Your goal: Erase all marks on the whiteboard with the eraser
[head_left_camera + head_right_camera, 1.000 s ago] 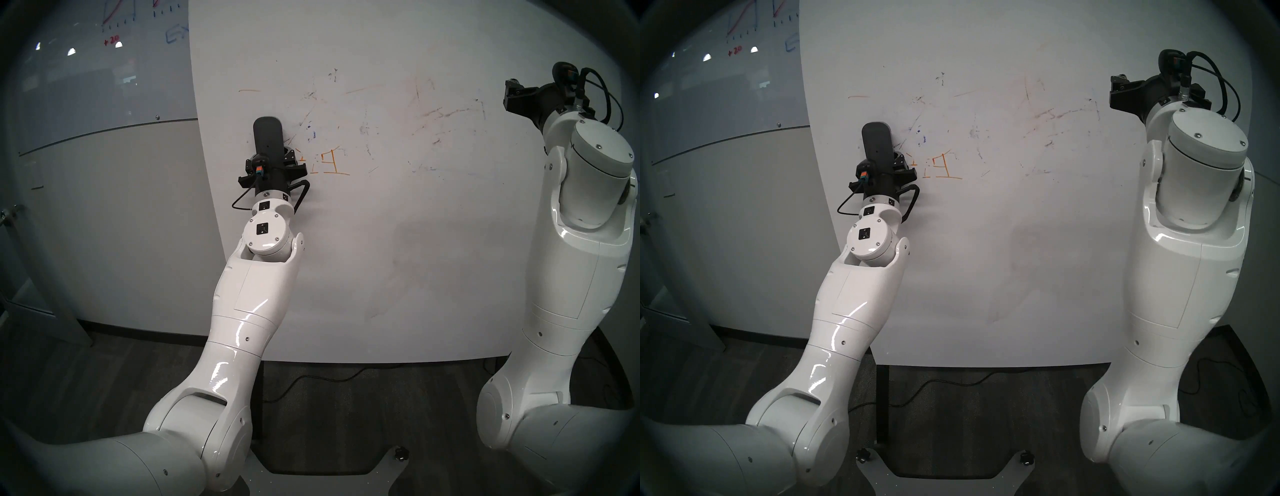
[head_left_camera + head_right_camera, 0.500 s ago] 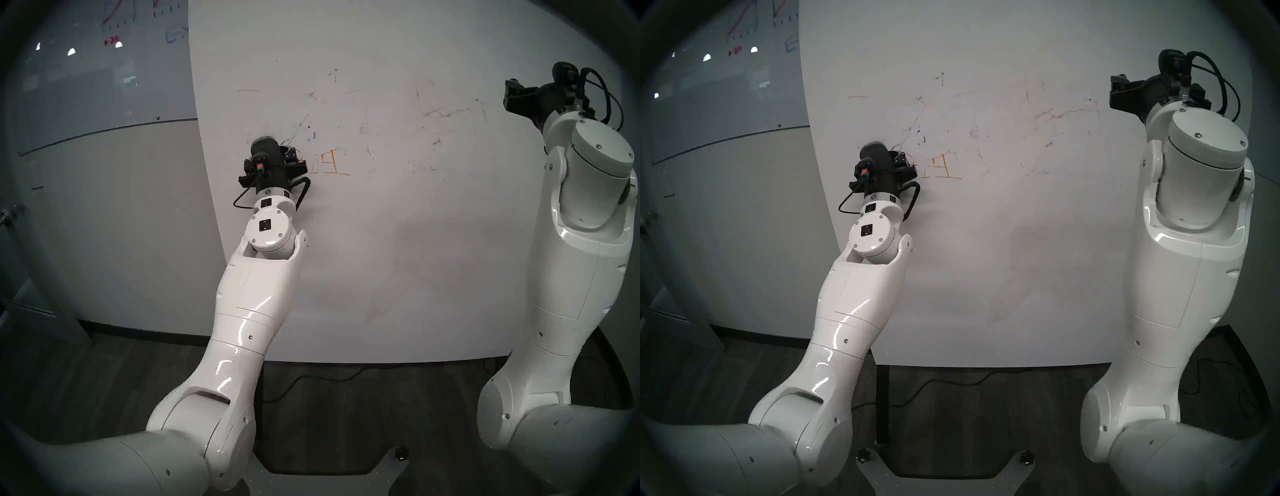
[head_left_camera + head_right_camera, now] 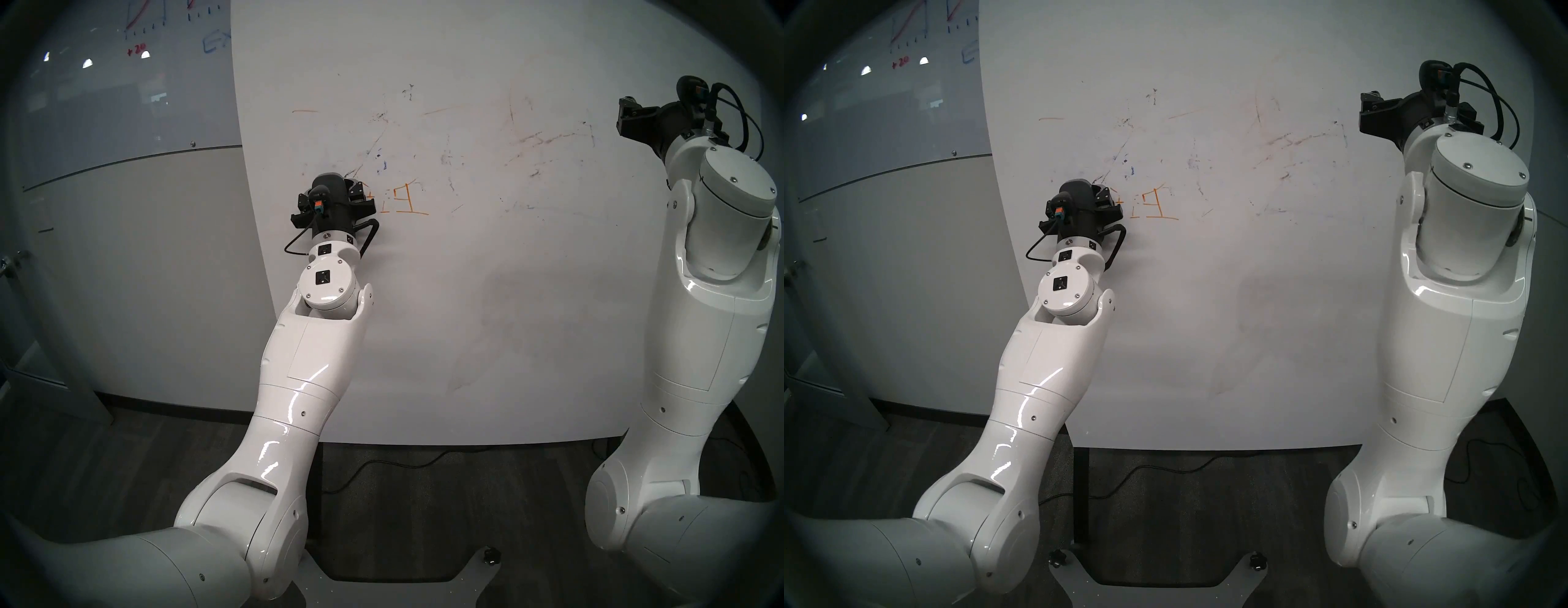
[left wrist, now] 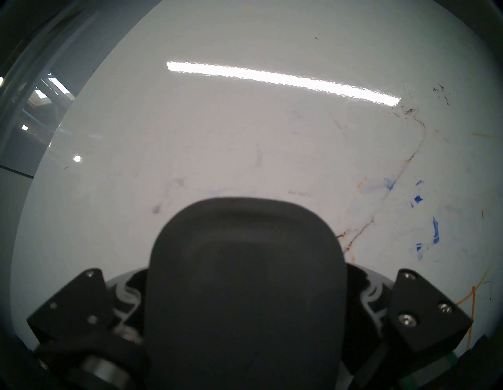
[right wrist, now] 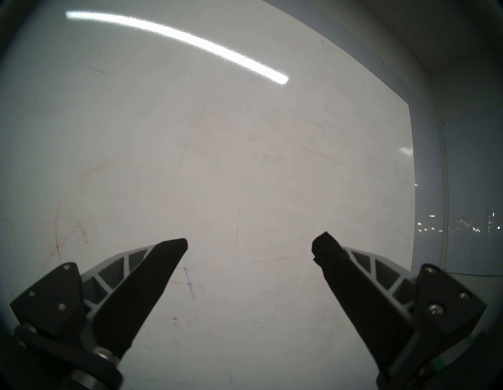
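Note:
The whiteboard [image 3: 466,297] fills the middle of both head views. The marks are an orange box-like remnant [image 3: 403,201], blue flecks [image 4: 435,228] and black scribbles [image 3: 534,172] with faint reddish smears. My left gripper [image 3: 331,196] presses at the board near its left edge, shut on the dark grey eraser [image 3: 329,184]. Only the eraser's rounded top [image 3: 1076,190] shows above the wrist. In the left wrist view the eraser [image 4: 245,272] fills the gap between the fingers. My right gripper [image 5: 249,245] stands open and empty before the board's upper right [image 3: 623,112].
A grey glass board [image 3: 106,106] with red and blue graph lines hangs on the wall to the left. Below the whiteboard's bottom edge a black cable [image 3: 394,463] lies on dark floor, beside the stand's base [image 3: 382,573].
The eraser stood tall above the left gripper a second ago; now it sits low between the fingers with only its top showing. The left wrist barely moved. The right arm has not moved.

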You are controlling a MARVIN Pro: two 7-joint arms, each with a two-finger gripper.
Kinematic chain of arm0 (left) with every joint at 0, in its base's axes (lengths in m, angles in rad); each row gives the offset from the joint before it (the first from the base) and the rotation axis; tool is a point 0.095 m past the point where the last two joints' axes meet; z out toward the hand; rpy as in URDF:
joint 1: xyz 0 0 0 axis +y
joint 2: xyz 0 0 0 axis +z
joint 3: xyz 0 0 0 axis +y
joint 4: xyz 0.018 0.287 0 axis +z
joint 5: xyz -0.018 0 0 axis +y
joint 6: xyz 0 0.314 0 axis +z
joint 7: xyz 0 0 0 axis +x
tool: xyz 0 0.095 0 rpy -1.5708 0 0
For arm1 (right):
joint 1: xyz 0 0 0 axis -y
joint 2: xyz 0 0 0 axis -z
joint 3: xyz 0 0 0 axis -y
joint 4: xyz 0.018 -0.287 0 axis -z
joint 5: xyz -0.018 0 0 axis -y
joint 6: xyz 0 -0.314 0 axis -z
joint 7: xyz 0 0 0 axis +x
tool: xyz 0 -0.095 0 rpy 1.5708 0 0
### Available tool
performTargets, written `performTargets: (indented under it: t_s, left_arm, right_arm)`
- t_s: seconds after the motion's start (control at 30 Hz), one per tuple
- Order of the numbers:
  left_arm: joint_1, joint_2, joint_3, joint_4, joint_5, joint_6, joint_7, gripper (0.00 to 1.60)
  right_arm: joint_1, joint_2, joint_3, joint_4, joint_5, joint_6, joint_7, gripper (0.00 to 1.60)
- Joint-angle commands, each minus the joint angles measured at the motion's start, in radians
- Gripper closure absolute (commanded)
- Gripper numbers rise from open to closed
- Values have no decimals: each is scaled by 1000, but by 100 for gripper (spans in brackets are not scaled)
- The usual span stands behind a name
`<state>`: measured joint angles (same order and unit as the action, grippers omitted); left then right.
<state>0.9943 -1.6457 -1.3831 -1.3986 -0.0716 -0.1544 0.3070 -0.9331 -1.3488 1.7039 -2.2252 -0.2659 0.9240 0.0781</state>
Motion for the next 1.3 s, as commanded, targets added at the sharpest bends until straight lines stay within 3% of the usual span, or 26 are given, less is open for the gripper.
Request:
performTargets:
  t_s: [0.0, 0.23, 0.27, 0.3, 0.6, 0.9, 1.03, 1.2, 1.27]
  left_arm:
    - [-93, 31, -41, 14, -2, 31, -5, 0]
    - [-93, 31, -42, 13, -2, 36, -8, 0]
    - [-93, 32, -43, 14, -9, 29, -15, 11]
    - [-92, 28, -47, 12, -19, 32, -18, 160]
    - [-92, 37, -52, 15, -38, 24, -45, 160]
    - [-93, 88, -40, 37, -32, -40, -128, 160]
    - [-94, 95, -48, 47, -67, -65, -175, 160]
    - [-98, 116, -49, 77, -83, -135, -232, 160]
    - [-100, 122, -47, 100, -75, -198, -248, 160]
  right_arm:
    - [10, 2, 1, -11, 0, 0, -1, 0]
    - [10, 3, 0, -11, 2, 1, -3, 0]
    - [10, 3, 0, -11, 2, 1, -3, 0]
    - [10, 4, 0, -11, 3, 1, -3, 0]
    - [10, 5, -1, -11, 5, 1, -5, 0]
    - [10, 7, -1, -11, 8, 2, -8, 0]
    - [9, 8, -1, -11, 10, 2, -9, 0]
    - [9, 8, -2, -11, 11, 2, -10, 0]
    - [9, 9, -2, -11, 12, 2, -11, 0]
